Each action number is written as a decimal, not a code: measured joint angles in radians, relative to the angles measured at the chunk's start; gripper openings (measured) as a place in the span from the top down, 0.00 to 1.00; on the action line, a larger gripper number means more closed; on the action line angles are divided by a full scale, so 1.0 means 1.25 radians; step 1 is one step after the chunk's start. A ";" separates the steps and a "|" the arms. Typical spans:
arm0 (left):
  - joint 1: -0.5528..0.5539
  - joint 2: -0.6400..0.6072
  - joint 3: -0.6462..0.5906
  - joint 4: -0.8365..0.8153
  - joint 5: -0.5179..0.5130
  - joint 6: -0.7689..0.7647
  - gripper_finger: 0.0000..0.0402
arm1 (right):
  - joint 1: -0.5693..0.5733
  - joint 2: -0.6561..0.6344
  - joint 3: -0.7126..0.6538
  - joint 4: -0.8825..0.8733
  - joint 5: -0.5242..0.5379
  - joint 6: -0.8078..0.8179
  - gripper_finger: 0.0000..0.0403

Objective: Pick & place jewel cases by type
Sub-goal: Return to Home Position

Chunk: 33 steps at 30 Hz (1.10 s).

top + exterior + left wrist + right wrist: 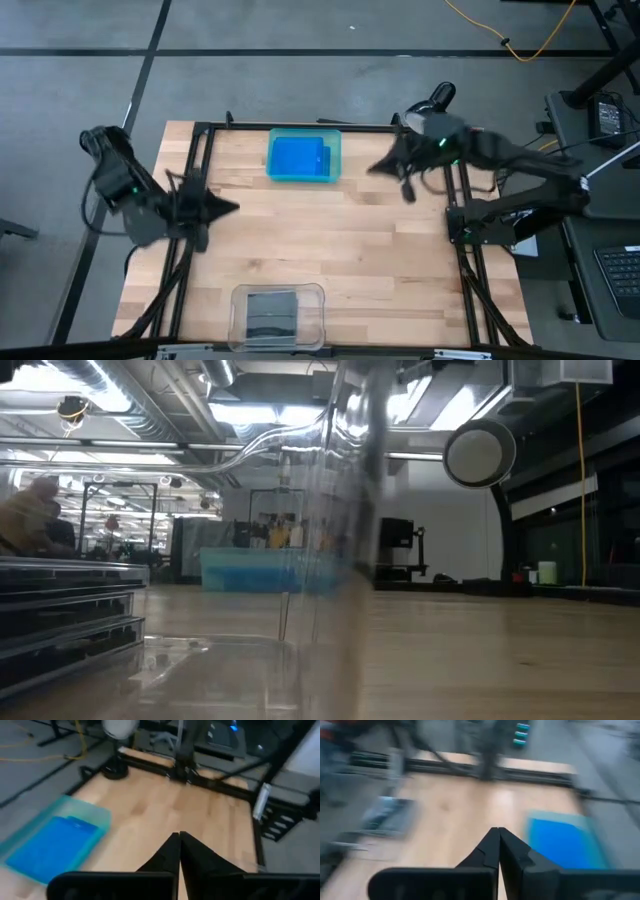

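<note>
Now the sorting looks finished to us. The blue jewel cases lie flat, one over another, inside the teal tray at the far middle of the bench. The dark grey cases lie stacked inside the clear tray at the near edge.

The left pincer hovers over the left part of the bench, and the right pincer hovers just beside the teal tray. Each wrist view shows the two dark fingers pressed together at the tips, with nothing between them.

We judge that these cases are light, thin and stiff. Their hard, glossy plastic is probably slippery, and it may crack at the corners under a strong squeeze. We think the best hold is on the top case only, across two opposite edges near the middle, with gentle pressure. The tray walls stand close around each stack, so there is little room for the fingers.

The blue cases are translucent rectangles, and the dark ones are shiny squares. Both trays seem to be thin moulded plastic with rounded corners and a raised rim. The bench is pale wood with a fine grain.
</note>
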 joint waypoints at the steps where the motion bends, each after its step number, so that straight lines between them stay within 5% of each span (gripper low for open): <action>1: 0.014 -0.017 0.000 -0.001 -0.003 0.014 1.00 | -0.026 -0.015 0.017 -0.039 0.016 -0.017 0.98; 8: 0.126 -0.153 0.000 -0.066 -0.013 0.074 1.00 | -0.196 -0.186 0.016 -0.219 0.034 -0.130 0.98; 13: 0.173 -0.275 -0.052 -0.138 -0.083 -0.022 1.00 | -0.265 -0.368 -0.125 -0.172 0.030 -0.136 0.98; 16: 0.175 -0.348 -0.142 -0.108 -0.049 -0.074 1.00 | -0.272 -0.474 -0.245 -0.131 0.008 -0.074 0.98; 20: 0.174 -0.437 -0.329 0.072 0.075 -0.085 1.00 | -0.272 -0.578 -0.387 -0.129 0.001 -0.006 0.98; 27: 0.248 -0.559 -0.687 0.622 0.250 0.045 1.00 | -0.272 -0.634 -0.474 0.015 -0.017 0.020 0.98; 33: 0.461 -0.648 -0.838 0.691 0.442 0.066 1.00 | -0.272 -0.609 -0.472 0.086 -0.003 0.018 0.98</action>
